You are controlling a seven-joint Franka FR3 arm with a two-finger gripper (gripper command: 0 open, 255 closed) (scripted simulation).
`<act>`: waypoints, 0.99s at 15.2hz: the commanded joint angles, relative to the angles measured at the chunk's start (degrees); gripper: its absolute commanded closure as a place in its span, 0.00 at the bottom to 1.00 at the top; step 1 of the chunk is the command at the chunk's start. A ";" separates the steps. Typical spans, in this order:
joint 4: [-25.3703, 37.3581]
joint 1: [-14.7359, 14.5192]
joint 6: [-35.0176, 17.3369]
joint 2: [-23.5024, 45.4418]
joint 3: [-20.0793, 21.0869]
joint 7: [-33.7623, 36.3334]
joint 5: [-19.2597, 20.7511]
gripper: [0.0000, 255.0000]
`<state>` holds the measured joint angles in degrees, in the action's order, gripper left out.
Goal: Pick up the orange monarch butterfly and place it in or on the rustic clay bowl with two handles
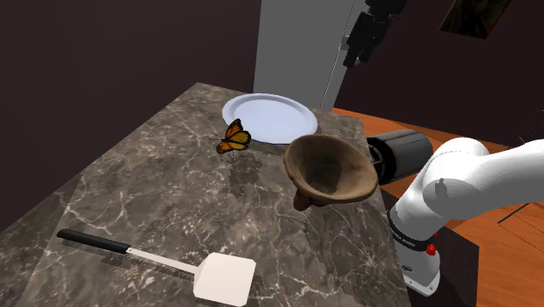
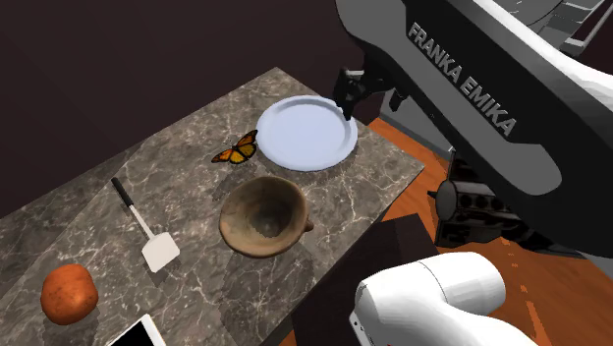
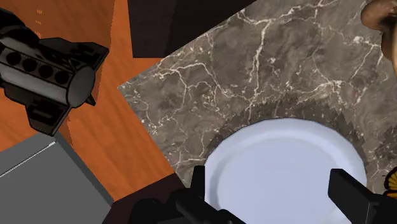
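Observation:
The orange and black butterfly lies on the dark marble counter beside the near rim of a white plate; it also appears in the second exterior view. The brown clay bowl stands on the counter close to the arm's side of the plate, seen from above as butterfly's neighbour bowl. My gripper hangs high above the plate's far edge. In the wrist view the gripper is open, its fingers wide apart over the plate, holding nothing. A sliver of butterfly wing shows beside one finger.
A spatula with a black handle lies on the counter's near part. A red-orange fruit and a flat white object sit at the counter's end. A dark engine-like object stands on the orange floor past the counter edge, near a grey cabinet.

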<state>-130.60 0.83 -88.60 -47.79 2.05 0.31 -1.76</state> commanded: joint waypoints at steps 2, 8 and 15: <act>-0.33 0.06 -0.40 0.76 1.19 2.19 -1.10 0.00; -0.80 0.46 -3.53 6.97 8.21 14.96 -7.67 0.00; 1.77 0.96 -8.64 17.50 15.78 29.25 -14.12 0.00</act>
<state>-129.15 1.72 -96.61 -31.59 16.88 27.42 -14.97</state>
